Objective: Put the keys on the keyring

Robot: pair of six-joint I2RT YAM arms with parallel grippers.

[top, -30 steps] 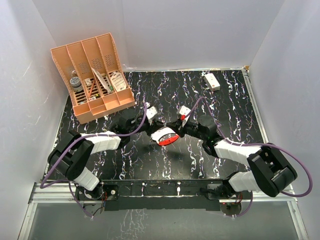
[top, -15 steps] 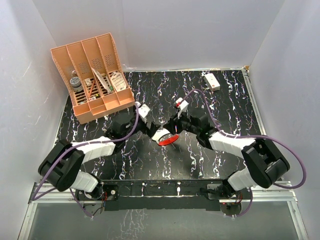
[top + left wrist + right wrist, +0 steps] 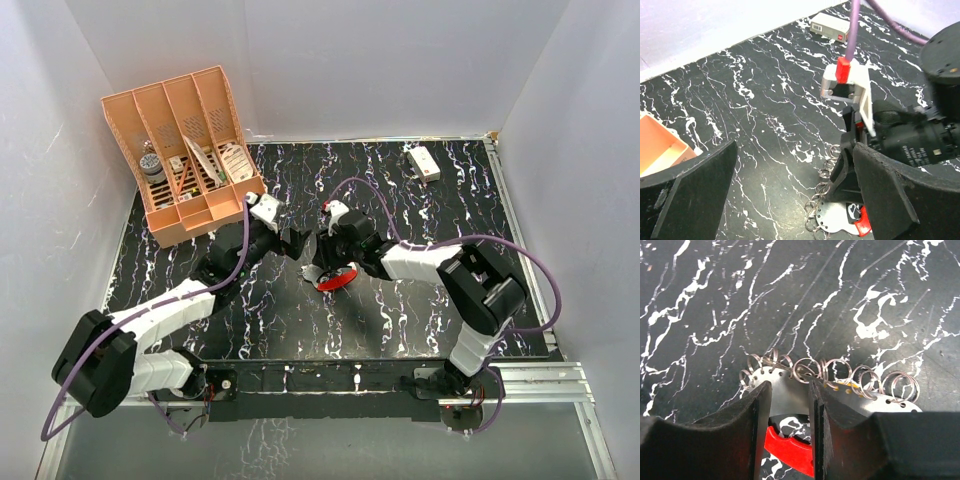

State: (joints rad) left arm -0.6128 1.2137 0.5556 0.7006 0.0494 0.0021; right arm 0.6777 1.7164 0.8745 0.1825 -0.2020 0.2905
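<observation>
While left gripper (image 3: 795,165) is gaping empty and right gripper (image 3: 790,390) hovering narrow over keys (image 3: 880,402) and red keyring (image 3: 790,452), I am judging threading unconfirmed.

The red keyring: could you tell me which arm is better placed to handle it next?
Probably right. The right gripper sits directly over the ringed metal plate and red keyring; the left gripper hangs wide open alongside.

The left gripper (image 3: 296,243) and right gripper (image 3: 322,262) crowd the centre of the table (image 3: 330,335). An orange rack (image 3: 200,215) blocks 10 o'clock and a white box (image 3: 423,162) sits at 1 o'clock; 12 and 6 o'clock lie open
</observation>
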